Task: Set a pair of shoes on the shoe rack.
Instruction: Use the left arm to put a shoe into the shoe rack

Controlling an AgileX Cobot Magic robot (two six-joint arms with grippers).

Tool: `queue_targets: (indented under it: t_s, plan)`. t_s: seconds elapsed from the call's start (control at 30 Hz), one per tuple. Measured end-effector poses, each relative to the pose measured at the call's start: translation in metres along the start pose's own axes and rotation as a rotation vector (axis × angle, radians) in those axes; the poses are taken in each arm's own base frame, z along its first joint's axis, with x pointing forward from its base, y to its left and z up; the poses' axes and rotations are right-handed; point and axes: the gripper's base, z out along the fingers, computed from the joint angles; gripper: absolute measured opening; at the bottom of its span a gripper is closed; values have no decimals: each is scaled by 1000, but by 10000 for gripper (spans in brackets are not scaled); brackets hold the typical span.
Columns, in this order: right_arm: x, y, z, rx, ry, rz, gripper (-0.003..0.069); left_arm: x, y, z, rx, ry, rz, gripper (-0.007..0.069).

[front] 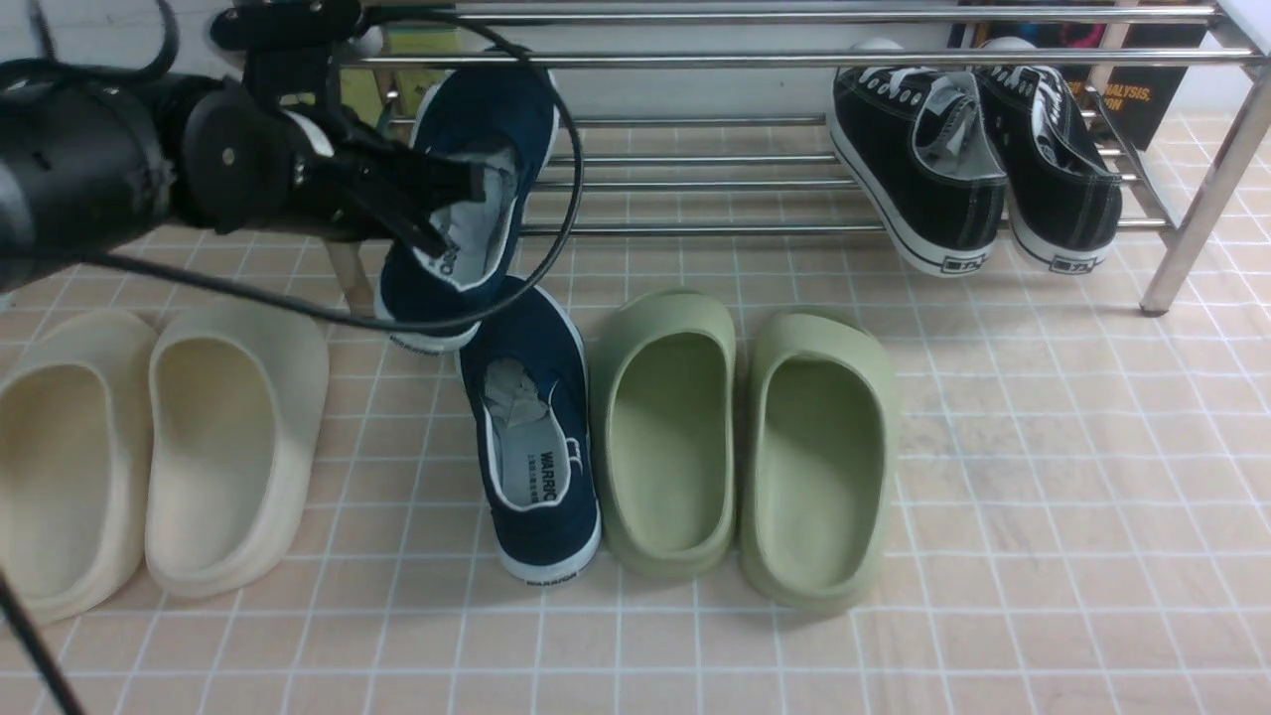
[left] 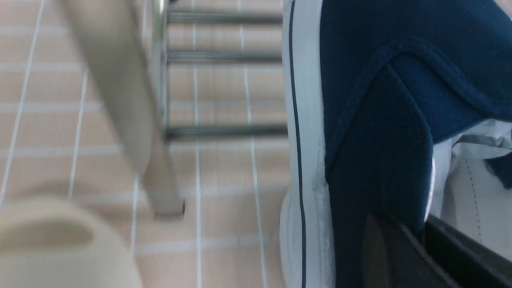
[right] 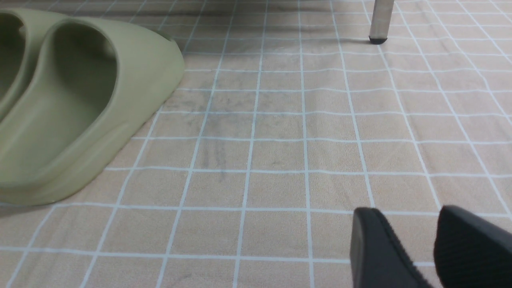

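Note:
One navy shoe (front: 487,129) of the pair hangs in the air, its toe against the lower tubes of the chrome shoe rack (front: 715,58) at its left end. My left gripper (front: 437,214) is shut on that shoe's side wall by the opening, one finger inside and one outside. The left wrist view shows the same shoe (left: 400,80) with its white sole, clamped in the left gripper (left: 424,236). The other navy shoe (front: 536,437) lies on the tiled floor just below, toe toward the rack. My right gripper (right: 406,212) shows only in its wrist view, open over bare tiles.
Black lace-up sneakers (front: 973,169) lean on the rack's right part. Green clogs (front: 745,437) lie right of the floor shoe, cream clogs (front: 149,437) left of it. A rack leg (front: 1192,228) stands at the right, and another leg (left: 160,120) is close beside the held shoe.

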Motion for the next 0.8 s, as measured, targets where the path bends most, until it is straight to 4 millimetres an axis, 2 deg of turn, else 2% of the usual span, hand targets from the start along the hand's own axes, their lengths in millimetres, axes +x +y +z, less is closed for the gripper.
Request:
queue_targets:
  t_s: [0.2,0.37,0.57,0.8]
  plan:
    - [0,0,0,0,0,0,239,-23,1,45,-11,-26,21,50]
    - [0,0,0,0,0,0,239,-30,12,68,-33,-31,14,50]
    - [0,0,0,0,0,0,239,-28,19,83,-41,-51,7,50]
    - [0,0,0,0,0,0,239,-29,18,85,-27,-73,-37,55]
